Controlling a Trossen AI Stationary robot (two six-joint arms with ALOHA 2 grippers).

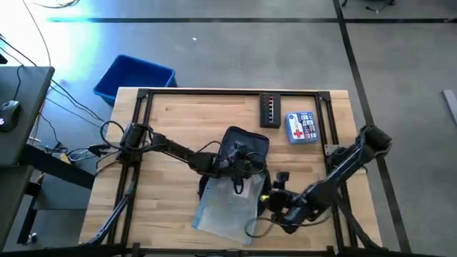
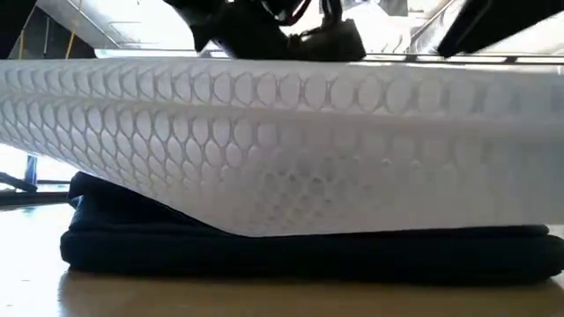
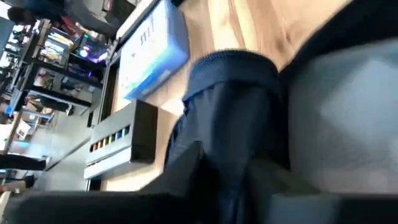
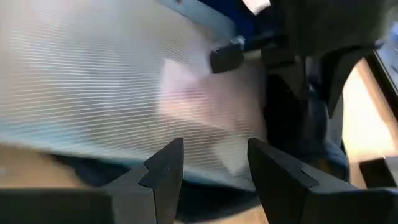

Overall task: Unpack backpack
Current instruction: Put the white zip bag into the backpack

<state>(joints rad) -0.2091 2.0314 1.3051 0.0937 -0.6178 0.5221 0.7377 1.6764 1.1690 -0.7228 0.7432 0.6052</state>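
Your right end effector (image 4: 208, 163) hangs with its fingers spread and holding nothing, just short of the clear mesh pouch (image 1: 227, 207) that lies half out of the backpack (image 1: 239, 151) at mid-tabletop (image 1: 178, 114). Your left end effector (image 1: 241, 165) is down on the backpack's opening, and you cannot tell from here whether it is clenched on the fabric. If it is not pinning the bag, your pull on the pouch could drag the whole backpack forward, or thin slick plastic may slip your fingers; the first-aid kit (image 1: 300, 128) and marker box (image 1: 270, 111) sit well clear.
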